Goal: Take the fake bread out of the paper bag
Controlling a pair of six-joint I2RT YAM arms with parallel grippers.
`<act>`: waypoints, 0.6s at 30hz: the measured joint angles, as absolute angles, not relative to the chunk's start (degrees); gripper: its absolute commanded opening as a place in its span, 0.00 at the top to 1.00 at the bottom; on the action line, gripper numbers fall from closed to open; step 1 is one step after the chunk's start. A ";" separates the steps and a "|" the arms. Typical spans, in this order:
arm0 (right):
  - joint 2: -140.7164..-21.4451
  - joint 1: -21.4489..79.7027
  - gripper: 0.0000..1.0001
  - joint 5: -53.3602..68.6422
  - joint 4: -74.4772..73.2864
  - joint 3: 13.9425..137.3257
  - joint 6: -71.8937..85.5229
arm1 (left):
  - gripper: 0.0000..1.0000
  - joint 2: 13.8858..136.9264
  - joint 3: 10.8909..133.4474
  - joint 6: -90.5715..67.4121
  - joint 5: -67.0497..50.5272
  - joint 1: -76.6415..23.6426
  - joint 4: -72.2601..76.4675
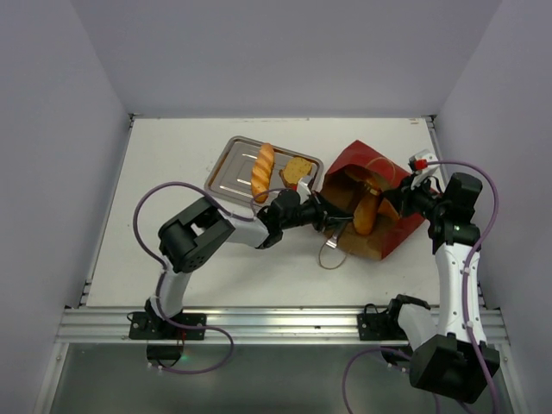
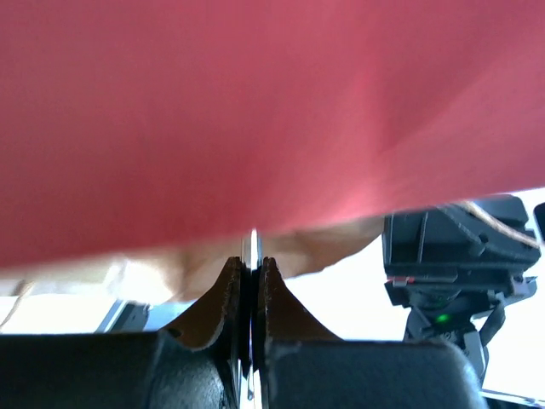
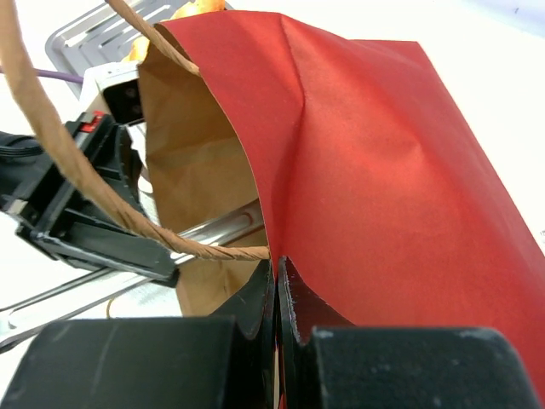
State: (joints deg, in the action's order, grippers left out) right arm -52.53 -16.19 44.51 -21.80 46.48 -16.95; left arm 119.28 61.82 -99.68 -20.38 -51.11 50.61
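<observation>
The dark-red paper bag lies on the table with its tan mouth held open. A golden loaf of fake bread shows inside it. My left gripper is shut on a pair of metal tongs; in the left wrist view the red paper fills the frame. My right gripper is shut on the bag's right rim, and the right wrist view shows the bag's red wall pinched there. A baguette and a toast slice lie on the steel tray.
A twine loop handle hangs from the bag toward the near edge; another crosses the right wrist view. The tray sits just left of the bag, close behind my left wrist. Walls enclose the table on the left, back and right.
</observation>
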 measured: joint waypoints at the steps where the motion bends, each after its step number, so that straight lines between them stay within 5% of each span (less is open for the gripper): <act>1: -52.36 -16.19 0.99 44.53 -21.80 46.46 -16.80 | 1.00 118.24 60.88 -99.15 -20.38 -51.11 50.09; 18: -51.96 -16.14 0.99 42.48 -19.94 46.15 -14.81 | 1.00 105.36 50.28 -92.84 -23.22 -50.87 47.33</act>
State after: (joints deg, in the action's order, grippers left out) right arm -51.96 -16.14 42.48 -19.94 46.15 -14.81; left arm 105.36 50.28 -92.84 -23.22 -50.87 47.33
